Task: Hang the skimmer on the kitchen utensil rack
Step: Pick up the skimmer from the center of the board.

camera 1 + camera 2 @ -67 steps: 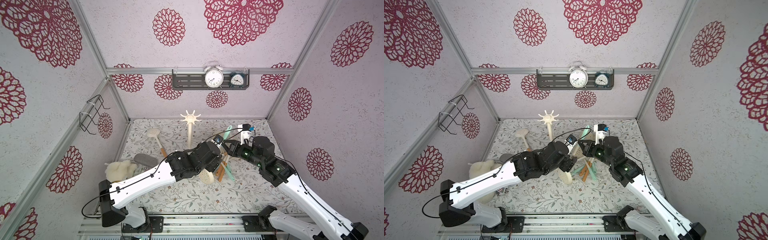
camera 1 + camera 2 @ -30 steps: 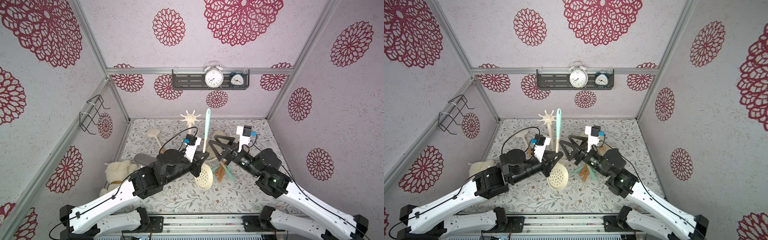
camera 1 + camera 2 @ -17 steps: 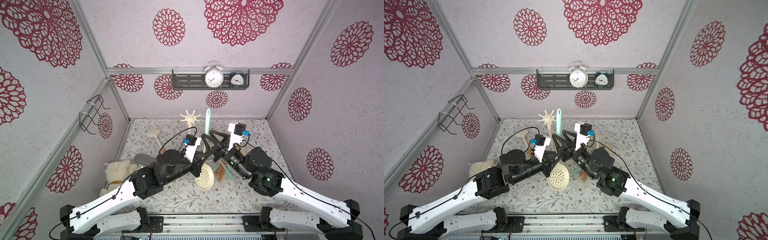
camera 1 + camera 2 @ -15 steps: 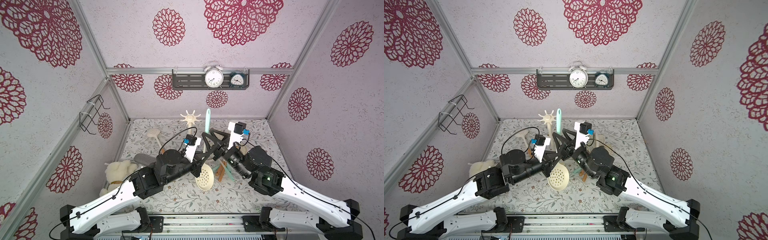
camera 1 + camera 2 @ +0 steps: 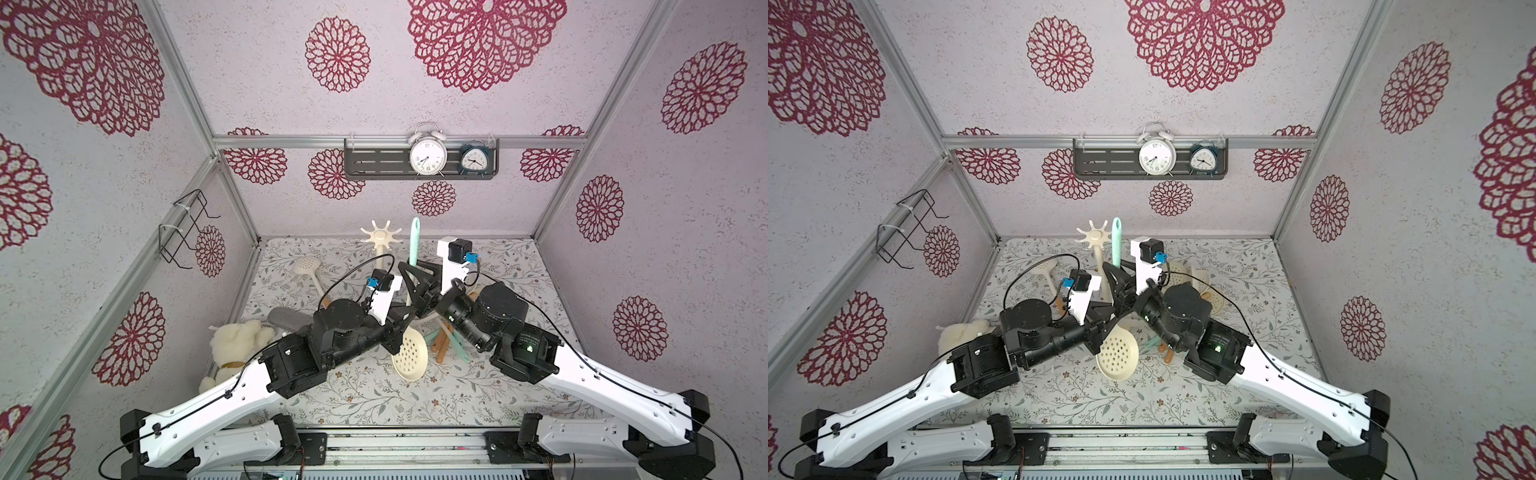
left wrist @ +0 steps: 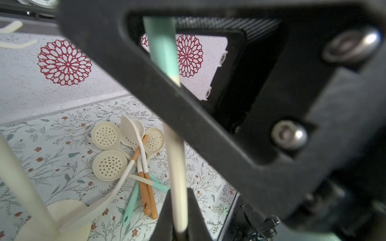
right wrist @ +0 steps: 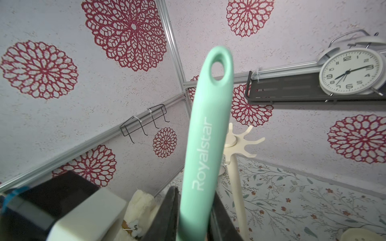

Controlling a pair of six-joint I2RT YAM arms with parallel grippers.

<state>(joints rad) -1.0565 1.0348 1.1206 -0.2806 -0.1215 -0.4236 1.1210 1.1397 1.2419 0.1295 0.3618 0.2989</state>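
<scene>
A: Where's the skimmer (image 5: 409, 354)?
B: Upright, off the table (image 5: 374, 395), bowl down. Mint handle tip just beside the rack (image 5: 381, 237) crown, not yet hooked.
A: The left gripper (image 6: 179, 208)?
B: Clamped on the cream shaft above the bowl.
A: The right gripper (image 7: 194, 200)?
B: Jaws pressed on the mint handle, higher up. Spare skimmers (image 6: 125, 146) lie heaped behind.

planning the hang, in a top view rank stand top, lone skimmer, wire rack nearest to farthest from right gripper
1. stand top, just left of the right gripper
2. lone skimmer, lower, further left
3. wire rack, far left, higher up
</scene>
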